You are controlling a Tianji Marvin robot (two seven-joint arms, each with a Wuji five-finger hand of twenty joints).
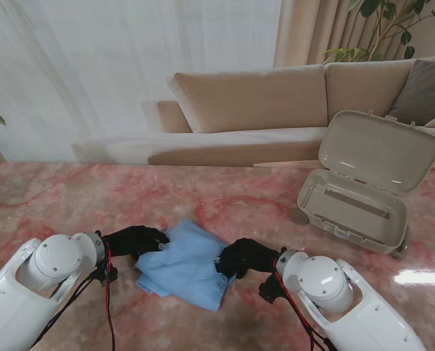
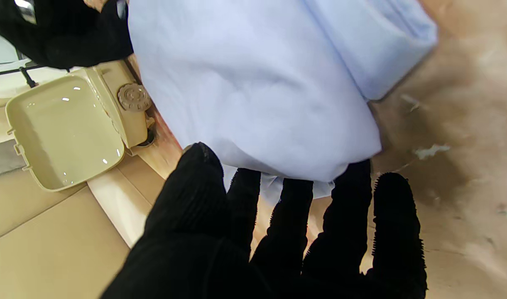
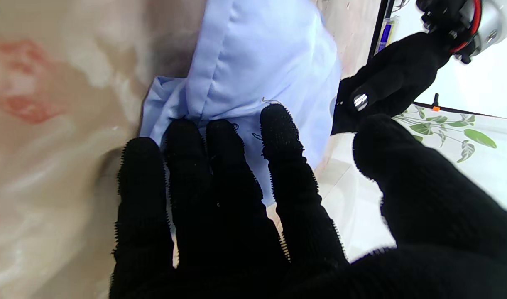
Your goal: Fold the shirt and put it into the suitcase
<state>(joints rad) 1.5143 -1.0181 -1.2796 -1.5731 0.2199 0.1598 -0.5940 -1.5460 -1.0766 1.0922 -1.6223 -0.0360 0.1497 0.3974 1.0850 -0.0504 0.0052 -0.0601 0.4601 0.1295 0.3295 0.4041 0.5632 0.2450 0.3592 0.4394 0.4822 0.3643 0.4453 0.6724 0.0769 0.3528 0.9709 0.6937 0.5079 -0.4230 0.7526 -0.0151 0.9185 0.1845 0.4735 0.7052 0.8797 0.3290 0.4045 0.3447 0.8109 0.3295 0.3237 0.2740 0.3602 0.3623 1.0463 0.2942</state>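
- Left robot hand (image 1: pixel 135 240): black-gloved, at the left edge of the shirt (image 1: pixel 184 265). In its wrist view four fingers (image 2: pixel 290 216) reach beneath the cloth edge and the thumb stands apart; a closed grip on the cloth cannot be told.
- Right robot hand (image 1: pixel 245 257): black-gloved, at the opposite, right edge. Its fingertips (image 3: pixel 274 124) touch the cloth, thumb apart; grip likewise cannot be told.
- Shirt: light blue, folded into a compact bundle, held above the table (image 1: pixel 71 197) between the two robot hands.
- Suitcase (image 1: pixel 360 190): beige, lid raised, interior showing, standing on the table well apart from the right robot hand, to the right and farther from me.
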